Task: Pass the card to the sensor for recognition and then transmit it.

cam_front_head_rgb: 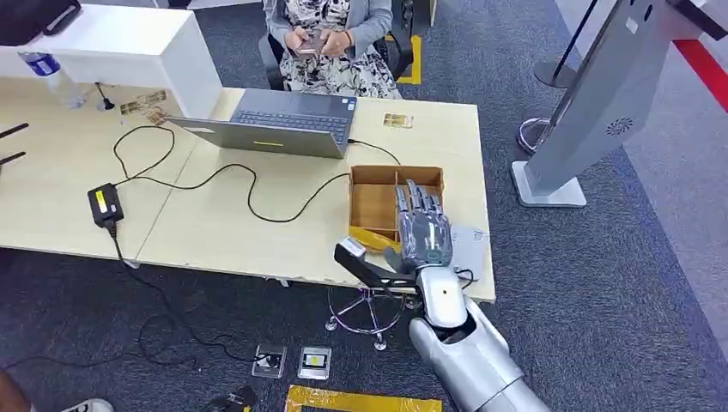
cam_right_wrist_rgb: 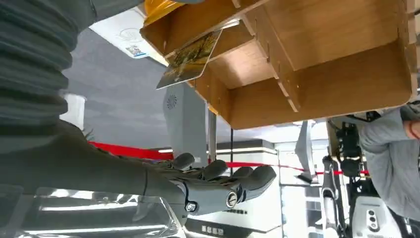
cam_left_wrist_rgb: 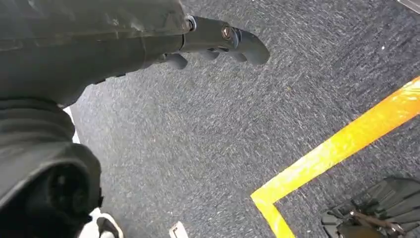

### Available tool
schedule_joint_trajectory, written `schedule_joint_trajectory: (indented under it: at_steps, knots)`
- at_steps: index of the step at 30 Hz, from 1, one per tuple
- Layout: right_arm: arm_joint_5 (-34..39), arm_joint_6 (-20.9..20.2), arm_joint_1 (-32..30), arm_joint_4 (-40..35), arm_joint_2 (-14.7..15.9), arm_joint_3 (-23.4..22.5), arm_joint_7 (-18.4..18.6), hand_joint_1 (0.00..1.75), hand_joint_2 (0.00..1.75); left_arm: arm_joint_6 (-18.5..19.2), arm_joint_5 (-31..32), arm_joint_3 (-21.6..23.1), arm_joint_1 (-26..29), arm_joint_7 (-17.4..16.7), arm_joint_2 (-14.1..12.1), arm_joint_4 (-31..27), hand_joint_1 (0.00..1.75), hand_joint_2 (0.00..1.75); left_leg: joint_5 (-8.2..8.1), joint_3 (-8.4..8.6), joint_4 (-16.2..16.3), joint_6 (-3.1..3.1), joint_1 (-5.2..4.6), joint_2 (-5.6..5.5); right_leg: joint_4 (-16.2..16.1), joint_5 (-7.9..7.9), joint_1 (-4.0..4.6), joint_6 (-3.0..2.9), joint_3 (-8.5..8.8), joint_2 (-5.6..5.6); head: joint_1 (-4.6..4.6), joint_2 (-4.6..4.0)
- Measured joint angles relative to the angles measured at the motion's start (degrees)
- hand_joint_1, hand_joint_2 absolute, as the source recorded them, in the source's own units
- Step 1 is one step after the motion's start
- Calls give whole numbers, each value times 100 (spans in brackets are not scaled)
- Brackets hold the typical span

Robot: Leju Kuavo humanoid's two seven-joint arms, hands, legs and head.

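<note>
My right hand (cam_front_head_rgb: pixel 422 227) hovers over a partitioned wooden box (cam_front_head_rgb: pixel 375 199) at the table's front right corner. Its fingers are stretched out flat and hold nothing. In the right wrist view the same hand (cam_right_wrist_rgb: pixel 218 186) is apart from the box (cam_right_wrist_rgb: pixel 317 74). A picture card (cam_right_wrist_rgb: pixel 190 59) leans in one compartment near the box's edge. A flat white device (cam_front_head_rgb: pixel 472 246) lies just right of the hand. My left hand (cam_left_wrist_rgb: pixel 218 44) hangs over the carpet, fingers loosely apart and holding nothing.
A laptop (cam_front_head_rgb: pixel 279 123) with a black cable and power brick (cam_front_head_rgb: pixel 104 204) lies on the table. A person (cam_front_head_rgb: pixel 330 39) sits behind the table. A grey kiosk stand (cam_front_head_rgb: pixel 592 112) is on the floor to the right. Another card (cam_front_head_rgb: pixel 397 121) lies past the box.
</note>
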State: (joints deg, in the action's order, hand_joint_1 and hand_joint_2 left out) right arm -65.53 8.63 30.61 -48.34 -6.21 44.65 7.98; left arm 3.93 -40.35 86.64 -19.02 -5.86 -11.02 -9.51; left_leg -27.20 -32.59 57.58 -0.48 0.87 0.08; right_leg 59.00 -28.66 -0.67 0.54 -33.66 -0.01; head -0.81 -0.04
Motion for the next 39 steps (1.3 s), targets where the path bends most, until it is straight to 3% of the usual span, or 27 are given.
schedule_joint_trajectory:
  at_steps: [21, 39]
  knots:
    - [46, 315, 461, 1178, -409, -247, -70, 0, 175, -15, -42, 2, -52, -2, 46, 0, 0, 0, 0, 0, 0, 0, 0, -1, 1, 0, 0, 0, 0, 0, 0, 0]
    - [11, 468, 507, 1486, -428, -345, 44, 0, 175, -160, -81, 2, -23, -52, 50, 0, 0, 0, 0, -1, 0, 0, 0, -2, 1, 0, 0, 0, 0, 0, 0, 0]
